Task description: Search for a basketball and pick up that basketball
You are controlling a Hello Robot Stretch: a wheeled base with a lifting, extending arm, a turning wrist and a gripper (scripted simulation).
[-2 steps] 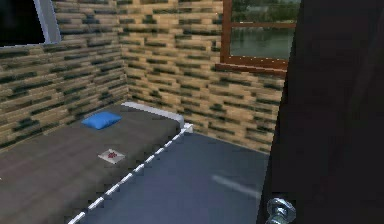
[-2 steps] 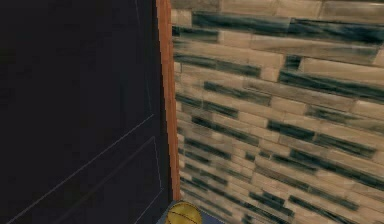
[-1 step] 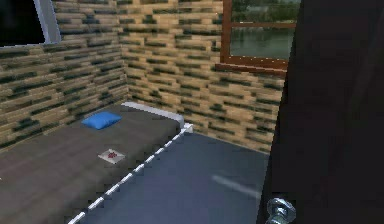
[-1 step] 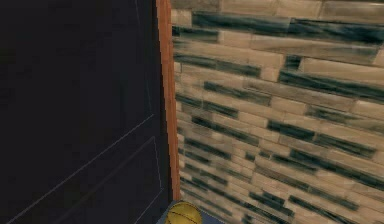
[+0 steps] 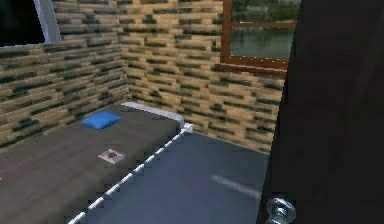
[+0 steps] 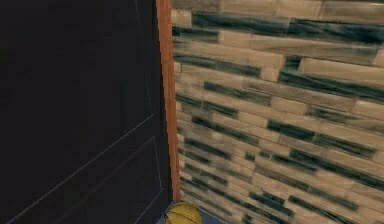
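How the fingers stand cannot be told from these views.

In the arm side view, a dark door panel (image 6: 75, 110) takes up everything from 7 o'clock round to 11 o'clock. A narrow reddish-brown wooden frame strip (image 6: 167, 100) runs upright along the panel's edge, from 12 o'clock down to 6 o'clock. Past the strip, a brick wall (image 6: 290, 110) of tan and dark green-black bricks covers the side from 1 o'clock to 5 o'clock. At 6 o'clock, at the foot of the strip and touching the bottom edge, sits a rounded yellow-orange shape (image 6: 185, 213). It is cut off by the edge, and whether it is the basketball cannot be told.

In the forward view, a dark door (image 5: 330, 110) stands tall from 1 o'clock to 5 o'clock, with a silver knob (image 5: 281, 210) low on it at 5 o'clock. Blue-grey floor (image 5: 190, 180) lies at 6 o'clock. A low bed (image 5: 60, 165) with a dark brownish cover and a white edge stretches from 7 o'clock to 9 o'clock, pushed into the corner of the brick walls. A blue pillow (image 5: 100, 120) lies on it near the head end at 9 o'clock, and a small pale item with a red mark (image 5: 111, 155) lies on the cover nearer the middle, well apart from the pillow. A wood-framed window (image 5: 260, 35) sits in the far wall at 1 o'clock, and a pale-framed window (image 5: 22, 22) is at 10 o'clock.
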